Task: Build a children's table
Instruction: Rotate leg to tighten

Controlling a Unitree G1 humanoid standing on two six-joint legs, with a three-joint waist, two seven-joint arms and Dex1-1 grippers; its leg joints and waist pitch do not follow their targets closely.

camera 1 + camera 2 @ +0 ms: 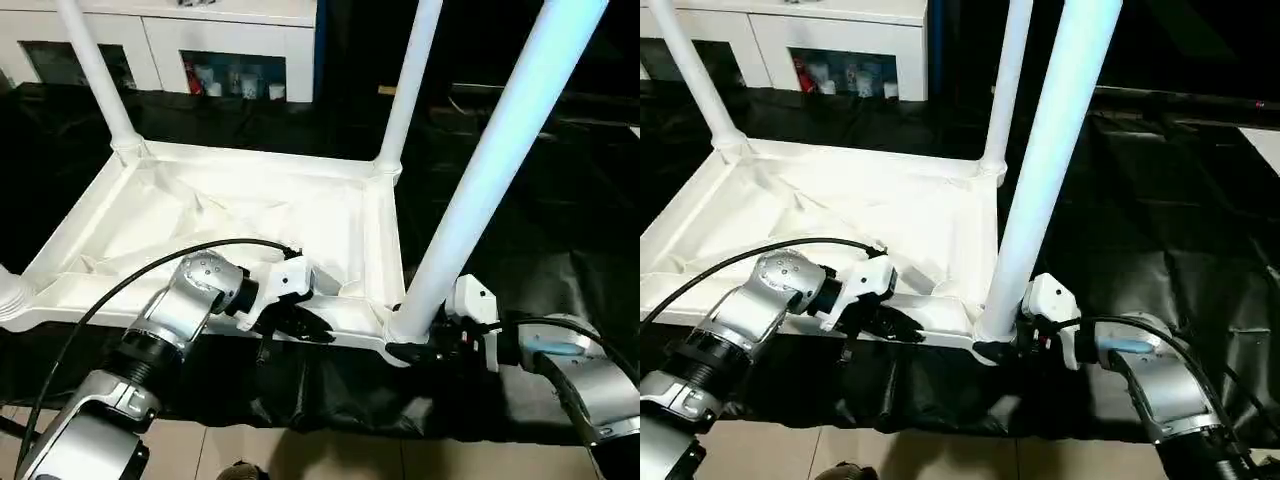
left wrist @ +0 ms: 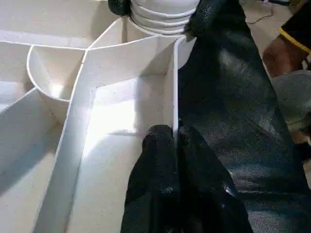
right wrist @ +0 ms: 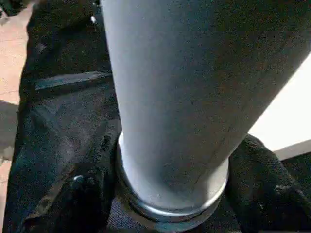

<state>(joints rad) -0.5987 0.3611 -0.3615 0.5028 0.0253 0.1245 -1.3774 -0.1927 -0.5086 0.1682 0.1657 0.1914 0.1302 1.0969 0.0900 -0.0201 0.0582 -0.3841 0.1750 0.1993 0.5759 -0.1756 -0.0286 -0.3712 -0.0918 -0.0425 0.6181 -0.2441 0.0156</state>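
Tabletop (image 1: 250,215), inverted, centre frame, w/ legs upright; near-right leg (image 1: 490,190) rises lower-centre to top right, base in corner socket, right gripper (image 1: 415,350) clasping base; left gripper (image 1: 295,322) pinched shut on front rim.

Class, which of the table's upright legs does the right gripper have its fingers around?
The near right leg, closest to the camera; the right gripper grips its base.
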